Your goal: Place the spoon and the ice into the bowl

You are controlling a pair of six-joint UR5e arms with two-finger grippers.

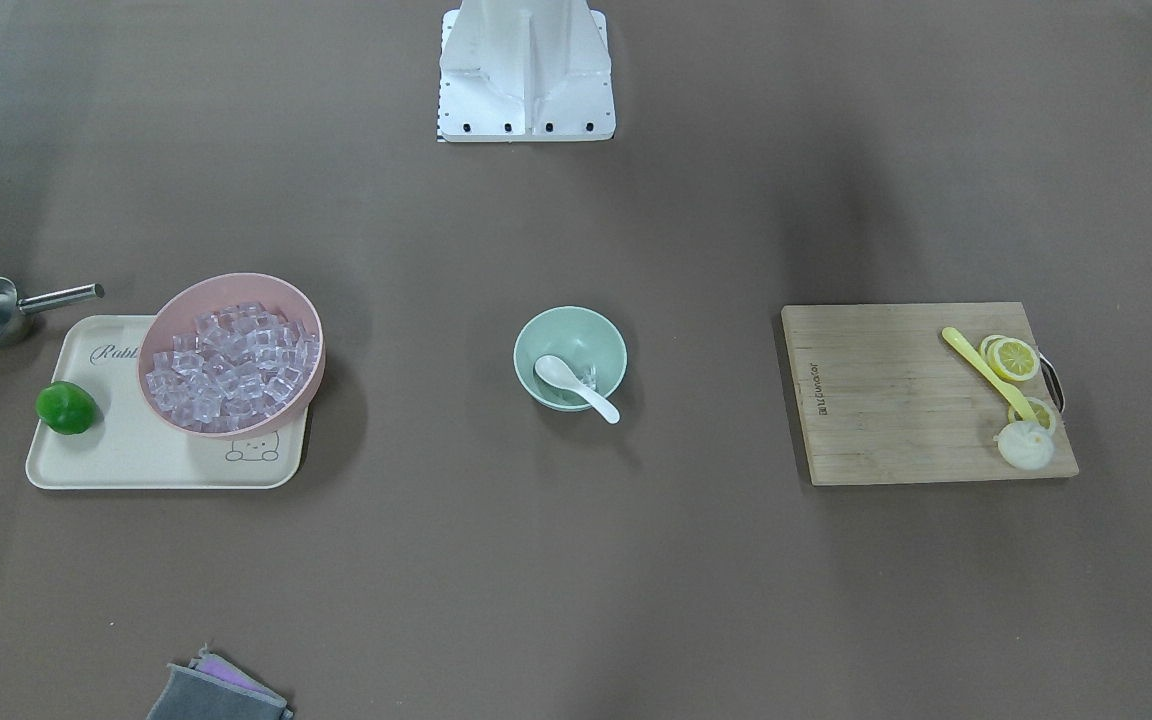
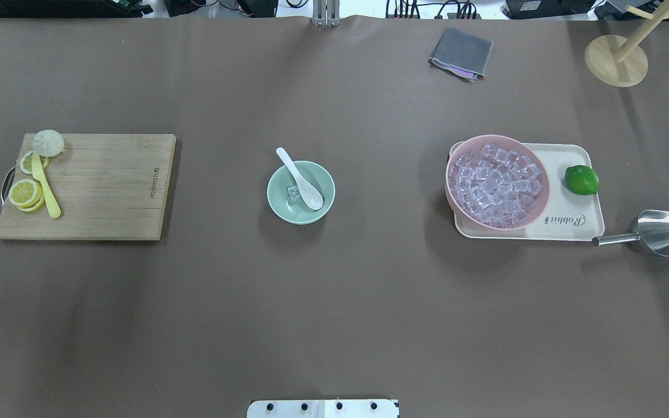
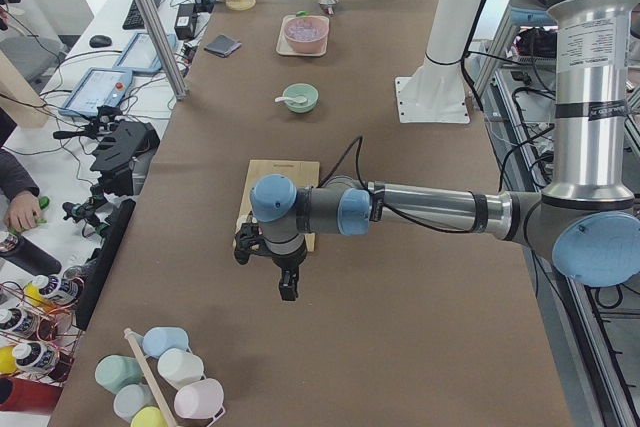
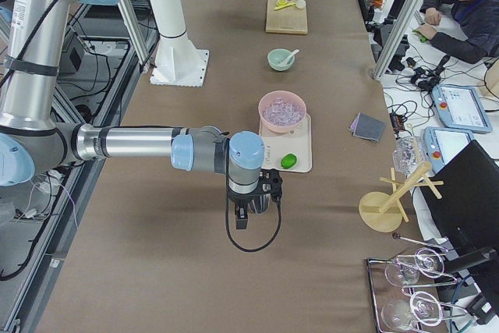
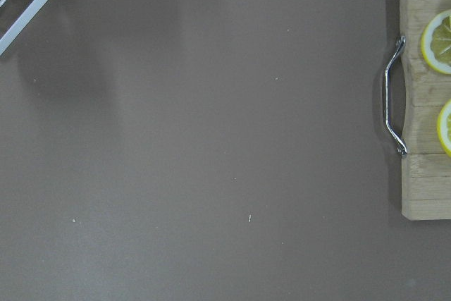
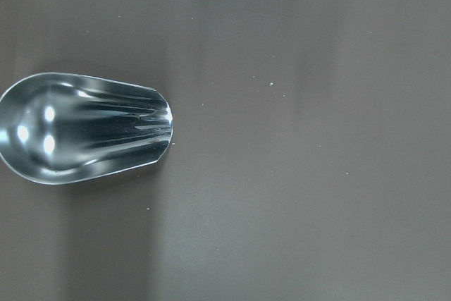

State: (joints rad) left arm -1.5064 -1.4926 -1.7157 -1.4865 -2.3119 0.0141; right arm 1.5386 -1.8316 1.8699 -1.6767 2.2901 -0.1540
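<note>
The white spoon (image 2: 298,177) rests with its scoop in the green bowl (image 2: 276,204), handle over the rim, beside a clear ice cube (image 2: 293,192), midway between the left fingers (image 3: 288,287) and the right fingers (image 4: 240,220) and well apart from both. The left fingers hang off the handled end of the cutting board (image 2: 108,186), whose stamp is too small to read; the right fingers hang just past the open end of the steel scoop (image 2: 662,232) near the tray (image 2: 543,231) lettered "Rabbit". Whether either pair is apart or together cannot be told.

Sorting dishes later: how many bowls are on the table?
2. The mint-green bowl sits mid-table holding the spoon; the pink bowl, full of ice cubes, rests on the tray.
</note>
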